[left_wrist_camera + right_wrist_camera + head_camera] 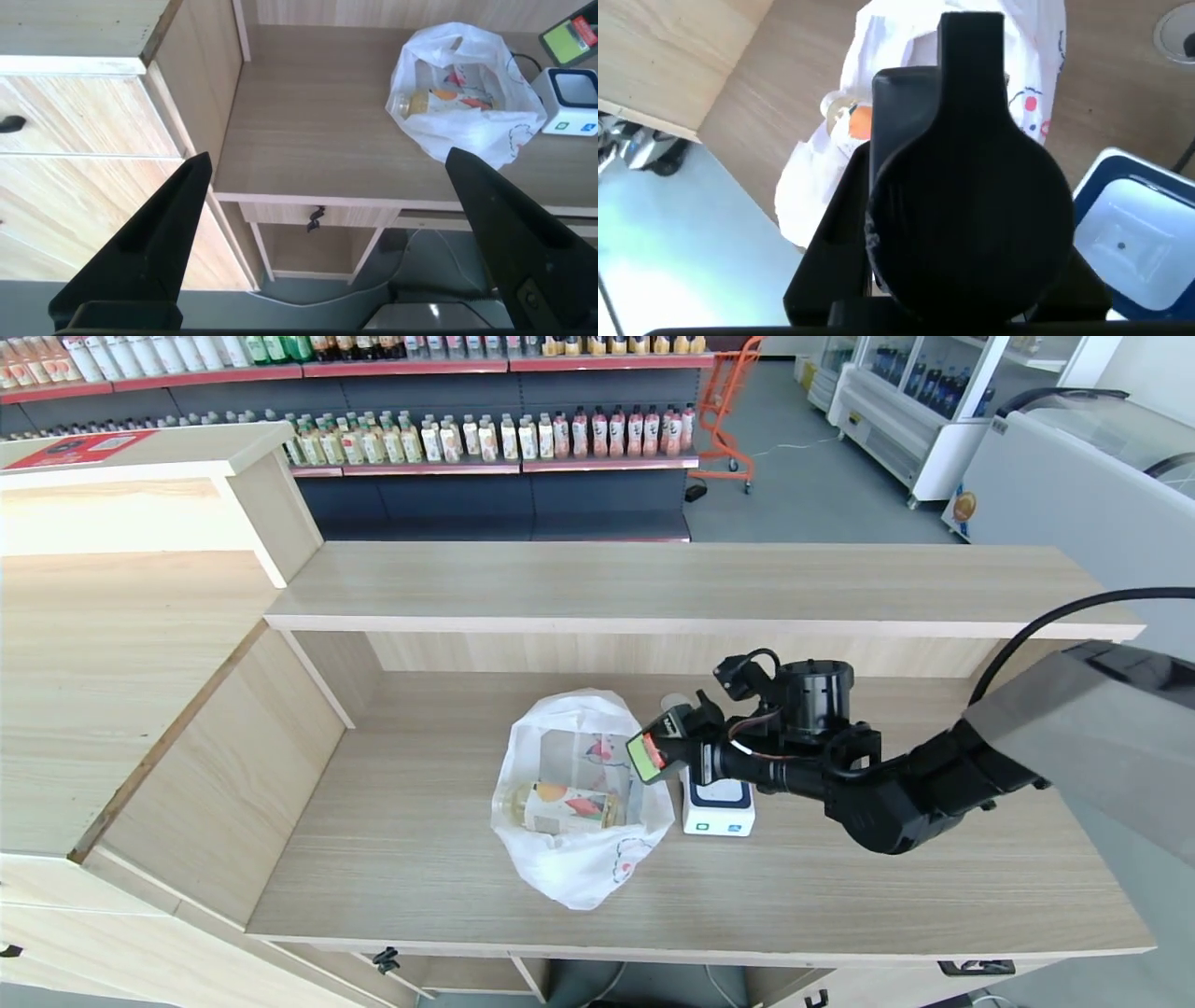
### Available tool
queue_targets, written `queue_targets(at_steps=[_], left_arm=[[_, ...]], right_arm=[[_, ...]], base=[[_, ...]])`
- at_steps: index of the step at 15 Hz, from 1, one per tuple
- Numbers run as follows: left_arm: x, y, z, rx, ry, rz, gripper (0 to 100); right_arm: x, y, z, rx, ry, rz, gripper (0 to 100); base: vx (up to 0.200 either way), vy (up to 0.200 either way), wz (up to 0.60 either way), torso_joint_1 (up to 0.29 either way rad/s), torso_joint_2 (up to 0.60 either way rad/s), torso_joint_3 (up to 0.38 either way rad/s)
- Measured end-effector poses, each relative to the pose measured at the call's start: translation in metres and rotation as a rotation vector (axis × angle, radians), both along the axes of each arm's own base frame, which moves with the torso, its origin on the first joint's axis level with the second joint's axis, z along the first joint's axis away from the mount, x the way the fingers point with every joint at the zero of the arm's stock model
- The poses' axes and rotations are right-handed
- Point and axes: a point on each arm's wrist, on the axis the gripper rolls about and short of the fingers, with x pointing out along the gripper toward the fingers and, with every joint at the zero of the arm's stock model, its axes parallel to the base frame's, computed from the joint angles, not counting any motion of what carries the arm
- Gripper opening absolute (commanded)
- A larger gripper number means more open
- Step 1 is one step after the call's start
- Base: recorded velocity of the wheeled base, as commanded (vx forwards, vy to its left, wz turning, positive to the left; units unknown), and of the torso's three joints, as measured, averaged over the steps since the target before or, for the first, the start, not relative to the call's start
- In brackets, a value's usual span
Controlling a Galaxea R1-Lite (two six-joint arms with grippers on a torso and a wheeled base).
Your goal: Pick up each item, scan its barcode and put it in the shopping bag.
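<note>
1. One right gripper [659, 745] is at the counter's centre, its jaws clamped on the one green pack [646, 756].
2. The green pack is a small flat piece with a green face and a red edge. It is tilted and held off the wood.
3. It sits at 2 o'clock from the middle of the shopping bag [577, 875], over the bag's right rim, and at 11 o'clock from the scanner [717, 812].
4. There is one shopping bag, of thin, crinkled white plastic with small red prints. It lies slumped on the counter [840, 887] with its mouth open.
5. One clear bottle [560, 807] with an orange-and-white label lies on its side inside the bag.
6. The one scanner is a white box with rounded corners and a blue-framed top. It stands just beside the bag at 3 o'clock.
7. The counter is pale wood-grain laminate, with a raised shelf at 12 o'clock.
8. One left gripper [329, 163] hangs off the counter's front edge at 7 o'clock from the bag. Its two dark, flat fingers [149, 252] are spread wide apart and hold nothing.
</note>
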Motion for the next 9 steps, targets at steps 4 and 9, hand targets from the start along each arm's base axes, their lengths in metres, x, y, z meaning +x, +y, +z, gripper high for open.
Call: queue_targets(at_steps=[4,9], left_arm=[[0.0,0.0,0.0,0.0,0.0,0.0,100],[0.0,0.0,0.0,0.0,0.0,0.0,100]], right_arm=[[0.011,0.015,-0.036,-0.111,-0.085,-0.021,0],[0.029,0.038,-0.061,-0.153,-0.16,0.022,0]], base=[[0.0,0.0,0.0,0.0,0.0,0.0],[0.0,0.0,0.0,0.0,0.0,0.0]])
